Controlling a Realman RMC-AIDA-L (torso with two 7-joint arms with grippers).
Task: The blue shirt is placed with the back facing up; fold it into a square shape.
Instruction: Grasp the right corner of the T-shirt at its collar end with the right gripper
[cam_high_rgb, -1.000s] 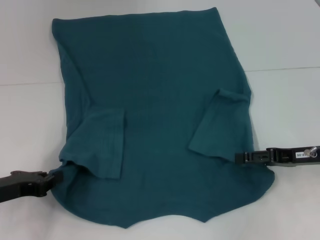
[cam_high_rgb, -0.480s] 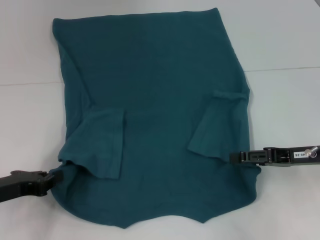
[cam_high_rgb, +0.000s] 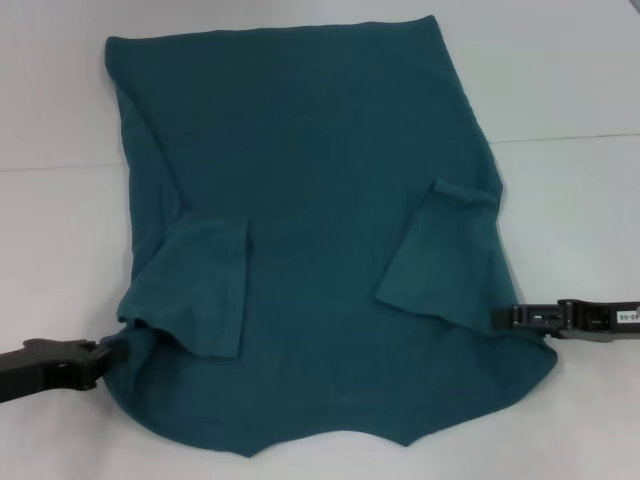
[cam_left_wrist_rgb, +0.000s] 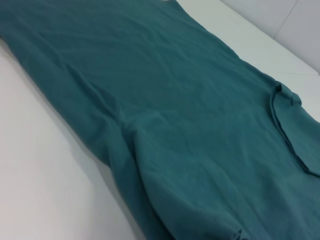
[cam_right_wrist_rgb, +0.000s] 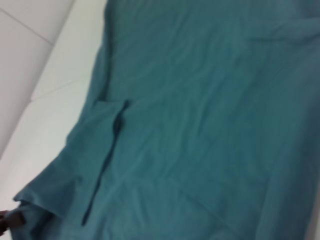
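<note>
The blue shirt (cam_high_rgb: 320, 200) lies flat on the white table (cam_high_rgb: 60, 240), plain side up, with its collar end toward me. Both short sleeves are folded in over the body, one sleeve (cam_high_rgb: 205, 290) on the left and the other sleeve (cam_high_rgb: 440, 250) on the right. My left gripper (cam_high_rgb: 108, 354) is low at the shirt's near left edge, shut on bunched fabric there. At the near right edge, my right gripper (cam_high_rgb: 500, 318) is open at the shirt's side. The cloth fills the left wrist view as the shirt (cam_left_wrist_rgb: 175, 125) and the right wrist view as the shirt (cam_right_wrist_rgb: 200, 125).
Bare white tabletop runs along both sides of the shirt. A seam (cam_high_rgb: 570, 137) crosses the table behind the arms. The shirt's far hem (cam_high_rgb: 270, 32) lies close to the back of the table.
My right gripper pushed in to the left, drawing the shirt's near right edge inward, then pulled back out to the right and the edge spread again. The left gripper stayed put.
</note>
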